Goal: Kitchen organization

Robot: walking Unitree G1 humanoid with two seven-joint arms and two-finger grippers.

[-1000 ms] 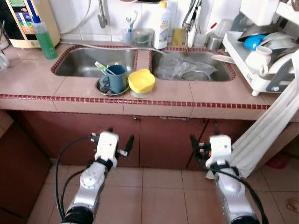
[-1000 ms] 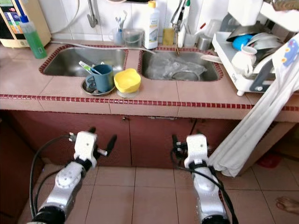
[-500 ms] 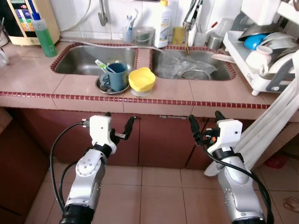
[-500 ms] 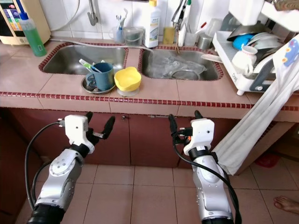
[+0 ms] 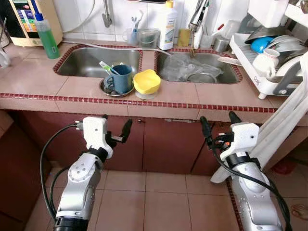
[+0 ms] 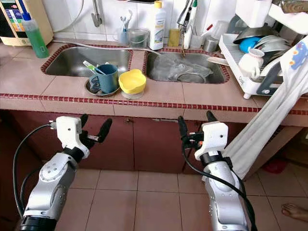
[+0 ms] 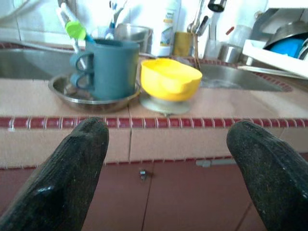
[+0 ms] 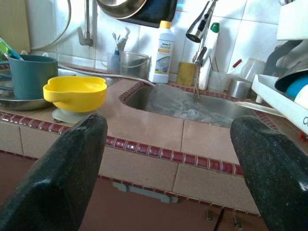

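- A tiled pink counter (image 5: 202, 96) with two steel sinks (image 5: 89, 61) stood over dark red cabinet doors (image 5: 168, 144).
- One blue mug (image 5: 121, 78) holding a toothbrush stood in a shallow metal dish (image 5: 107, 89) on the counter's front strip, and one yellow bowl (image 5: 146, 82) sat just beside it.
- The right sink held crumpled clear plastic (image 5: 185, 67).
- The left gripper (image 5: 115, 130) and right gripper (image 5: 218, 124) hung before the cabinets below the counter edge, both with fingers spread, holding nothing.
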